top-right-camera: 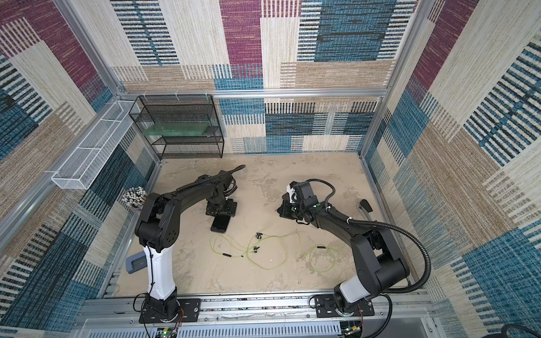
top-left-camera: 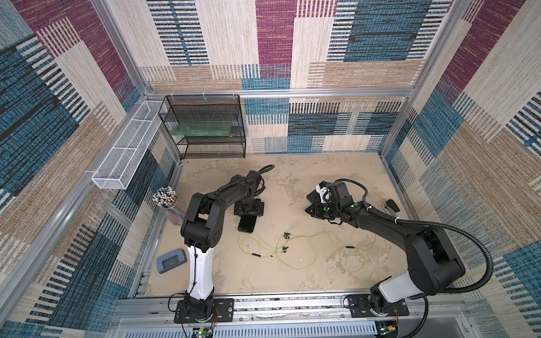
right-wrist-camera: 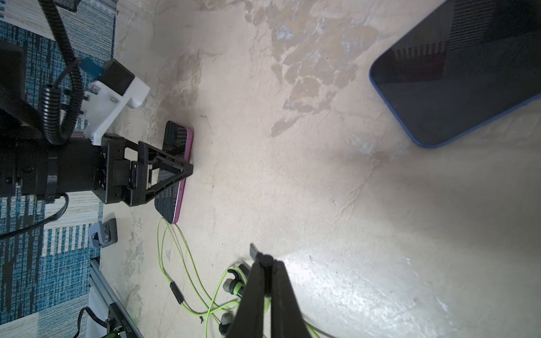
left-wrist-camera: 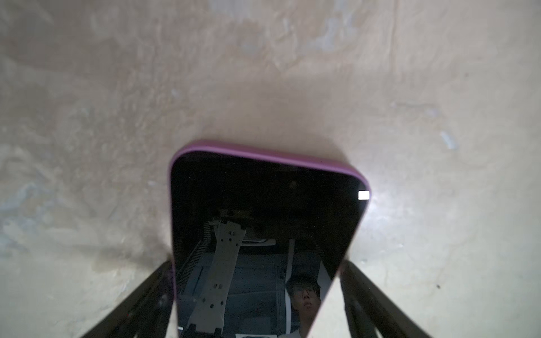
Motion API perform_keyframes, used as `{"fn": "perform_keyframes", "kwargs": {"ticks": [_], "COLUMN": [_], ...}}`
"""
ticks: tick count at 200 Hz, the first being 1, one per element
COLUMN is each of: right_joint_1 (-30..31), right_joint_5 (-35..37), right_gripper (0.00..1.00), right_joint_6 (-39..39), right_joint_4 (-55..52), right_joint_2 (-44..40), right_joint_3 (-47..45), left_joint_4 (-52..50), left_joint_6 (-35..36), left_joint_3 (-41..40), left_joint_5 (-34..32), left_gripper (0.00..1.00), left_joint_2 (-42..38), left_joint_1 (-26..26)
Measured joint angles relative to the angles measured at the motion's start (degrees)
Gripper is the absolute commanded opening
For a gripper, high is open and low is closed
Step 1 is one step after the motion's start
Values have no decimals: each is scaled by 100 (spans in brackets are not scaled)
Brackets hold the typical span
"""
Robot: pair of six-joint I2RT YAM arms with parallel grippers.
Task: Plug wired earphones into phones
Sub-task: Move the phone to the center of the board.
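Note:
A phone in a pink case (top-left-camera: pixel 246 224) (top-right-camera: pixel 220 224) lies screen up on the table left of centre. My left gripper (top-left-camera: pixel 248 208) (left-wrist-camera: pixel 256 263) straddles its far half, a fingertip against each long edge of the phone (left-wrist-camera: pixel 263 204). A second phone, in a blue case (right-wrist-camera: pixel 456 73), lies near my right gripper (top-left-camera: pixel 311 209) (right-wrist-camera: pixel 266 262). That gripper is shut on a small dark earphone plug (right-wrist-camera: pixel 254 250). Two sets of yellow-green wired earphones lie in loose loops: one mid-table (top-left-camera: pixel 281 248) (top-right-camera: pixel 257 248) with black earbuds (right-wrist-camera: pixel 234 281), one further right (top-left-camera: pixel 351 257) (top-right-camera: pixel 322 257).
A grey-blue hole punch (top-left-camera: pixel 171 260) (top-right-camera: pixel 136 263) lies at the front left. A cup of pencils (top-left-camera: pixel 167 202) stands by the left wall. A black mesh rack (top-left-camera: pixel 205 125) and a white mesh basket (top-left-camera: pixel 128 152) sit at the back left. A black-handled tool (top-left-camera: pixel 390 206) lies at the right edge.

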Motion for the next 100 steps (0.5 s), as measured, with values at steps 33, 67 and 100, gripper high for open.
{"fn": "perform_keyframes", "kwargs": {"ticks": [33, 67, 100], "right_joint_1": [0, 0, 0], "right_joint_5": [2, 28, 33], "right_gripper": [0, 0, 0], "right_joint_6": [0, 0, 0], "right_joint_4": [0, -4, -22], "right_joint_2": [-2, -2, -2], "right_joint_3": [0, 0, 2], "left_joint_4": [925, 2138, 2474], "left_joint_6": [22, 140, 179], "left_joint_3": [-337, -481, -437], "left_joint_5": [-232, -560, -660], "left_gripper": [76, 74, 73], "left_joint_2": [-127, -50, 35], "left_joint_1": [4, 11, 26]}}
